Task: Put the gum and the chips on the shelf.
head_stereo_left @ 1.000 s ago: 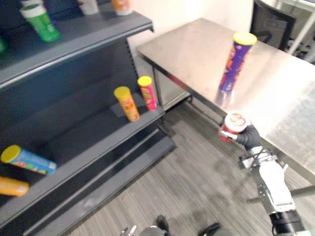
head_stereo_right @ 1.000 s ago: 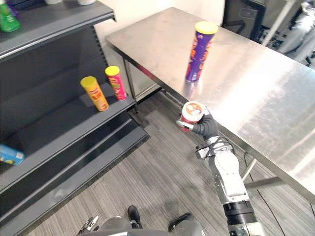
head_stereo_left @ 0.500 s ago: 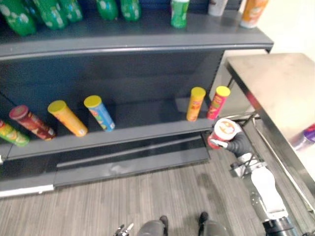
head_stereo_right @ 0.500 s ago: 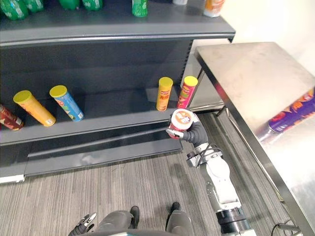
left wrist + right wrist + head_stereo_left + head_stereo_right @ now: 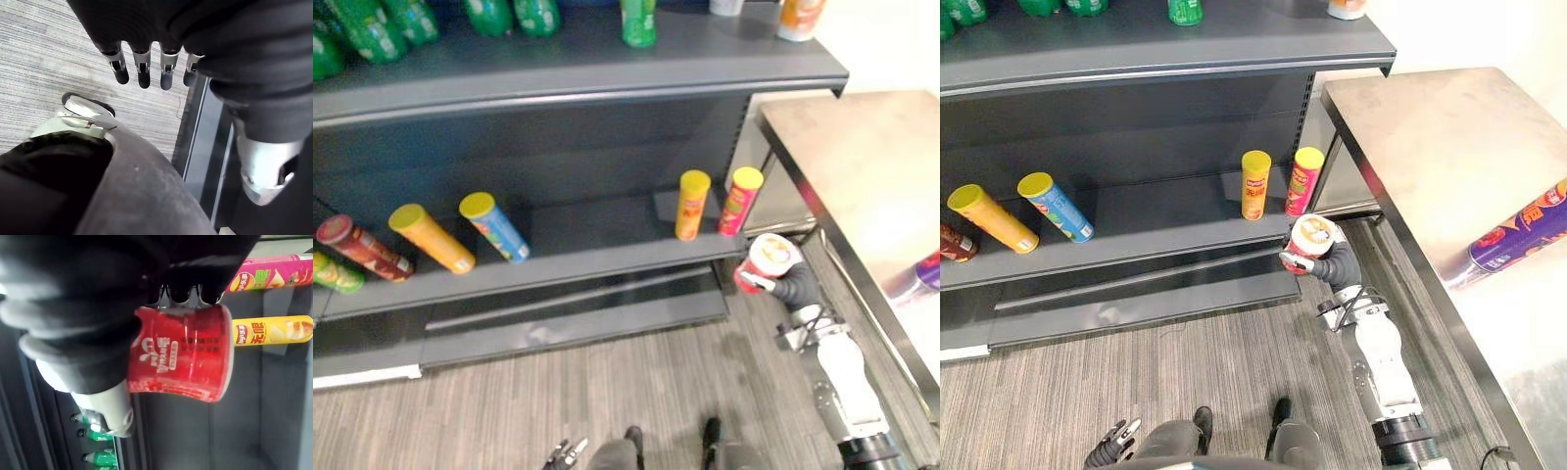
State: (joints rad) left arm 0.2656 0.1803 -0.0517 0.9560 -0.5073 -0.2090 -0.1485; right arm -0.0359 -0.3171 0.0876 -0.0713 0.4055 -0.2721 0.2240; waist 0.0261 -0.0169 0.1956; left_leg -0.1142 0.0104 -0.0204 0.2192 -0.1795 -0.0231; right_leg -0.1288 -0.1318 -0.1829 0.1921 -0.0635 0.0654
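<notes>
The shelf (image 5: 1156, 223) looks like matt, dark-grey painted metal. The tabletop (image 5: 1420, 137) is brushed steel with a soft sheen. The floor (image 5: 1185, 362) is grey, streaked like wood grain. The red chips cup (image 5: 186, 357) is glossy and printed. The right hand (image 5: 1337, 264) wears a matt, ribbed dark cover.

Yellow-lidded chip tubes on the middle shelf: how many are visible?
4. An orange tube and a blue tube side by side left of centre; a yellow tube and a pink tube standing at the right end. Others may be cut off.

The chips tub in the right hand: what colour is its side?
The chips tub is red with white print, clearest in the right wrist view.
</notes>
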